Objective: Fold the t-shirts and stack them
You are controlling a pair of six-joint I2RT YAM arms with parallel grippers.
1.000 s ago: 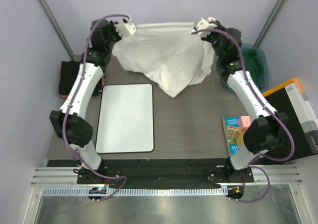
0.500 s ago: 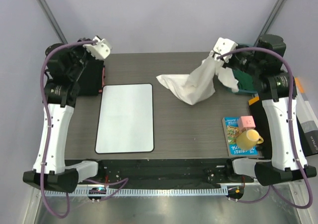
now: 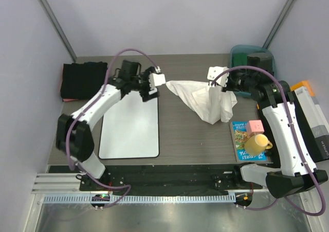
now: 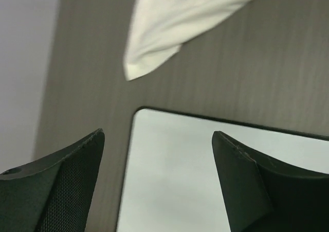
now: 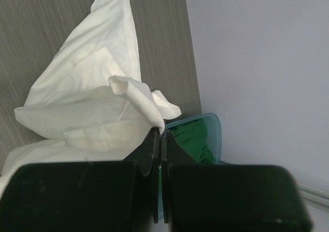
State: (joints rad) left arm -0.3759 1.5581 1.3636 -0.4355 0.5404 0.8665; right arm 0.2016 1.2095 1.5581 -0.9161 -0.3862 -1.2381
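White t-shirt held up by one edge, right of the white board.
Right fingers are clamped together on the shirt's bunched edge, with the rest draped on the counter. Left fingers are spread apart and empty over the board's far right corner.

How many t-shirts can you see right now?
3: the white t-shirt held by the right tool mid-table, a black pile at the far left, a green one in the teal bin far right. The black pile may hide more.
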